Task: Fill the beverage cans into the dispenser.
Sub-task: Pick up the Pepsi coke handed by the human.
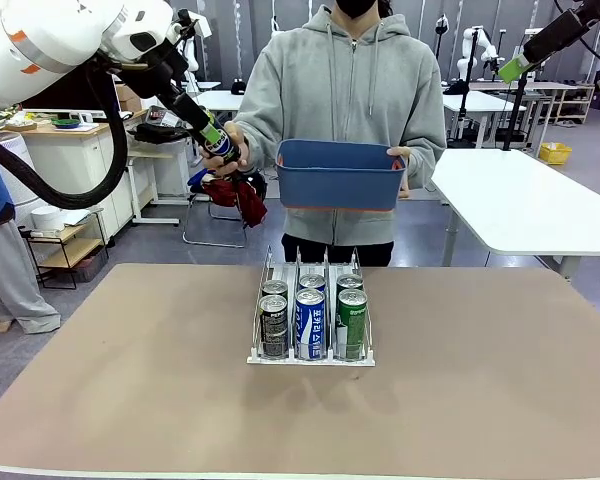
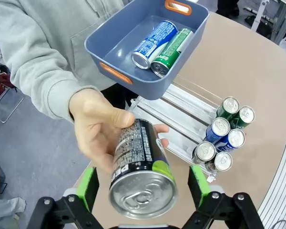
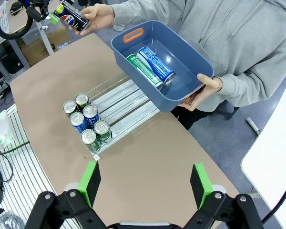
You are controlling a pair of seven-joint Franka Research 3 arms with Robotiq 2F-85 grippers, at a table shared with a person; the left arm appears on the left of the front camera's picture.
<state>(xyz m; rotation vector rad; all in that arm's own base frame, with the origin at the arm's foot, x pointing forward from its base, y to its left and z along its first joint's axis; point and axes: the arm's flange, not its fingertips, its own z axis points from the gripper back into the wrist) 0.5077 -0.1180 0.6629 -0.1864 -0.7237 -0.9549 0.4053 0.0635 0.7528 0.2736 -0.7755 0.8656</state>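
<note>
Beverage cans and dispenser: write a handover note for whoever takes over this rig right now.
Left gripper: open, raised, green pads either side of a black aluminium Pepsi can that the person's hand holds out; gaps show on both sides.
Right gripper: open, empty, above the brown table.
Clear-and-white three-lane dispenser: six cans at its front, two per lane, black, blue, green.
Blue plastic bin, held up by the person's other hand: one blue can and one green can lying inside.
Done: six loaded. Left: take the black can, load it, then the bin's two.
</note>
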